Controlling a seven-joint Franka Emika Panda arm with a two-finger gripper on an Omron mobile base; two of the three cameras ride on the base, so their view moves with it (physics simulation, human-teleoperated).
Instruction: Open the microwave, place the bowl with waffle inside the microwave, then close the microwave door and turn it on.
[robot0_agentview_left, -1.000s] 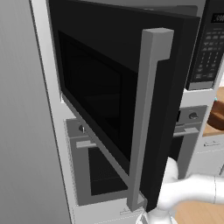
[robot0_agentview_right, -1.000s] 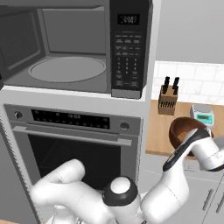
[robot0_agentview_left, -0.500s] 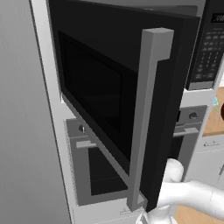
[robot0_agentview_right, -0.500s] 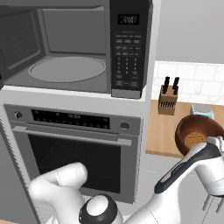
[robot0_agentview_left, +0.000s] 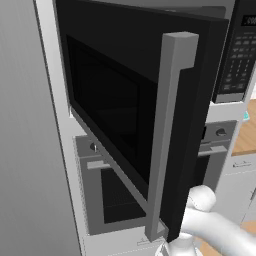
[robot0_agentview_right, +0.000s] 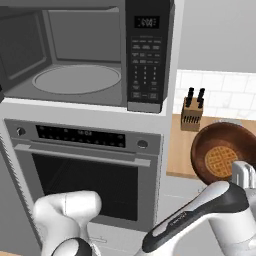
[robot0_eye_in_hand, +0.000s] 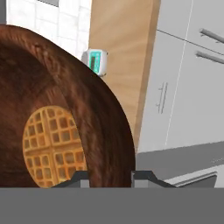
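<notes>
Claw (robot0_eye_in_hand: 107, 177) pinches the rim of the brown bowl (robot0_agentview_right: 220, 159), one finger either side of the wall, as the hand view shows. Waffle (robot0_agentview_right: 219, 160) lies flat in the bottom of the bowl. Since a second ago the bowl has come up off the wooden surface (robot0_agentview_right: 181, 150) and moved nearer the base cameras; it now hangs in the air to the right of the oven (robot0_agentview_right: 85, 175), below the level of the microwave (robot0_agentview_right: 80, 55) cavity. Knife block (robot0_agentview_right: 191, 110) stands behind it on the surface, a small teal device (robot0_eye_in_hand: 96, 61) further along. Microwave door (robot0_agentview_left: 145, 125) stands swung wide, its grey bar handle (robot0_agentview_left: 167, 135) toward the left camera; cavity and turntable (robot0_agentview_right: 77, 79) are exposed. Judgement: door step done, lift under way; the carry up and left into the cavity is next. Bowl looks tilted in the pinch, so the waffle could slide.
</notes>
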